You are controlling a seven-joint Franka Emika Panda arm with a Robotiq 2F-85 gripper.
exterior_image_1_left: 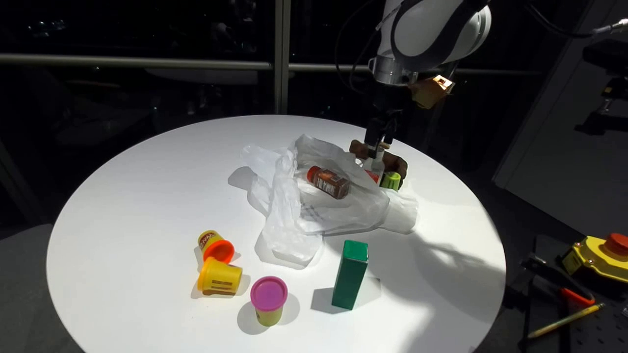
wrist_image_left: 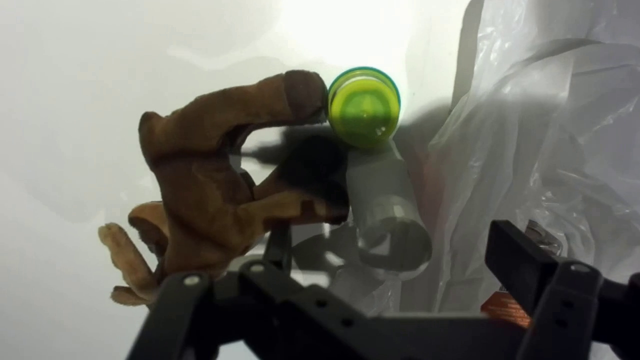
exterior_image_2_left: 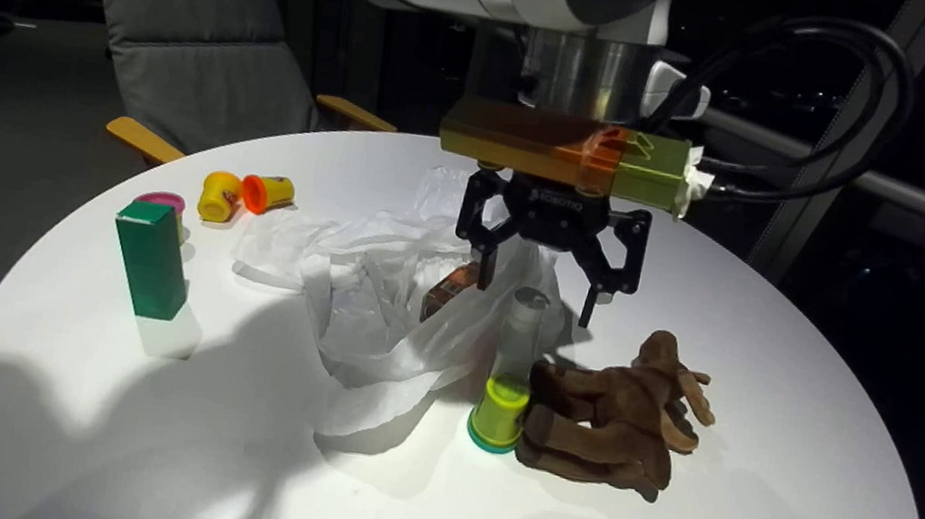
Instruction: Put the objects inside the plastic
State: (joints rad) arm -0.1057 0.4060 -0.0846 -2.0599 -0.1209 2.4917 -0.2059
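Wrist view has a clear bottle (wrist_image_left: 387, 215), seemingly upright, showing between the widely spread jaws of the end effector (exterior_image_2_left: 534, 306), which grips nothing. Picking that bottle looks like the step in hand. To do it well, I would centre on the bottle and go straight down: a lime tub (exterior_image_2_left: 500, 414) stands just beside it, the legs of a brown plush (exterior_image_2_left: 608, 411) reach under one finger, and the film of the plastic bag (exterior_image_1_left: 288, 201) lies close on the opposite side, where the jaws could pinch it. Close gently, lift until the base is above the film, then lower it beside the brown bottle (exterior_image_1_left: 328, 183) lying in the bag's folds; the thin plastic will probably collapse if pushed. Well apart from that cluster, outside the bag, are two yellow tubs (exterior_image_1_left: 220, 277), a magenta-lidded tub (exterior_image_1_left: 269, 300) and a green box (exterior_image_1_left: 350, 274).

A round white table (exterior_image_1_left: 147, 196) carries it all, smooth-looking, with strong glare (wrist_image_left: 350, 30) and broad shadow (exterior_image_2_left: 186, 420), so edges of clear things may be hard to judge there. Around it the room is dark: panes (exterior_image_1_left: 137, 29) crossed by a metal rail (exterior_image_1_left: 137, 61), a grey chair (exterior_image_2_left: 188, 22) with wooden armrests (exterior_image_2_left: 354, 113), and a yellow box (exterior_image_1_left: 593, 262) with a red button (exterior_image_1_left: 617, 244) off at the side
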